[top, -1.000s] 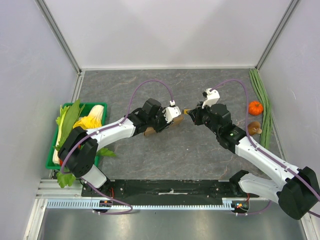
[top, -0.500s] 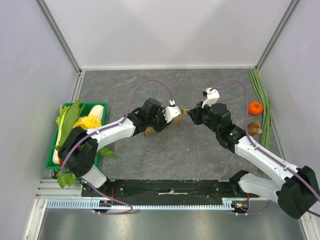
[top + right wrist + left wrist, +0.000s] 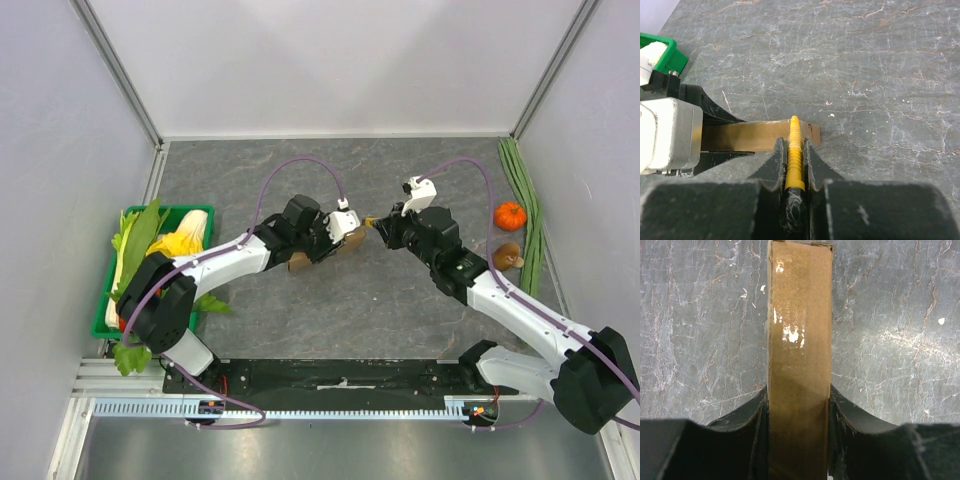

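Two things are gripped near the middle of the table (image 3: 400,180). A brown cardboard box (image 3: 800,330) is clamped lengthwise between the fingers of the left hand (image 3: 797,392), and a yellow ridged stick (image 3: 794,131) is pinched by the right hand (image 3: 793,145). The stick's tip is held at the top edge of the box's right end; whether it touches cannot be told. Grasping both and bringing them together are judged done. No cut or opening is seen on the box, so work on it seems barely begun. A green basket (image 3: 196,209) of leafy vegetables (image 3: 140,240) sits at the left edge. An orange fruit (image 3: 510,216), a brown lump (image 3: 508,257) and long green stalks (image 3: 525,200) lie at the right, well apart from both hands.
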Robot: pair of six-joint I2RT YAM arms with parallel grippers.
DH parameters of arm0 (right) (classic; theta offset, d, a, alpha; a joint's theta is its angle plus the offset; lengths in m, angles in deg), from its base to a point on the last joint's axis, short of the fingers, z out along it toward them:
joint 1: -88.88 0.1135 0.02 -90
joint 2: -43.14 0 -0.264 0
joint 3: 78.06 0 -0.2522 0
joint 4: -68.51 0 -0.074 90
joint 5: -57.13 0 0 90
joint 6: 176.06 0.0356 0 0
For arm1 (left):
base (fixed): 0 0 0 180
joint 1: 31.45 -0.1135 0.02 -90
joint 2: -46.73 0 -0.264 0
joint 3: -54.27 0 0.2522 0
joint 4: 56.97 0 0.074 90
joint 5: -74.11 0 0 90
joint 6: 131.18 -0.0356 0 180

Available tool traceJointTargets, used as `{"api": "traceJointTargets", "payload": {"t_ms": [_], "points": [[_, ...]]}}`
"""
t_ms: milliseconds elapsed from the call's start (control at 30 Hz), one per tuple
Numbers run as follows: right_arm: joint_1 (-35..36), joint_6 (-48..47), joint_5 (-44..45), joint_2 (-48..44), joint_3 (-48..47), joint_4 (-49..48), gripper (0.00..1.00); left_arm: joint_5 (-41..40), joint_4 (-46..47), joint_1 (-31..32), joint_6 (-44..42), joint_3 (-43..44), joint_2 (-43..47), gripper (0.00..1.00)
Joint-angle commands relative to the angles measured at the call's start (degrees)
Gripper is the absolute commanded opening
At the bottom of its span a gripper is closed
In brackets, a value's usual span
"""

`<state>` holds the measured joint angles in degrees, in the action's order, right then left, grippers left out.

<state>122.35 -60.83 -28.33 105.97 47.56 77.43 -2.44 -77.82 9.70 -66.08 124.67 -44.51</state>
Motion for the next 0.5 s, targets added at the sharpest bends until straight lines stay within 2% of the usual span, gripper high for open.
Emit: {"api": "traceJointTargets", "payload": {"t_ms": [0,133,467], "points": [[-0.2,-2.1,-2.4,0.6,2.3,-2.7,0.00,6.2,-9.8,-1.5,5.7,-2.7,-4.6,0.31],[-0.1,-1.3,-4.4,-0.2,4.0,-2.4,0.00,6.8,-10.0,-3.1,7.0,-2.2,-5.0,0.26],[-0.2,-1.3,-9.5,0.4,1.9,6.1,0.00,4.7,-12.0,-5.3,10.5,1.1,-9.4,0.20]]}}
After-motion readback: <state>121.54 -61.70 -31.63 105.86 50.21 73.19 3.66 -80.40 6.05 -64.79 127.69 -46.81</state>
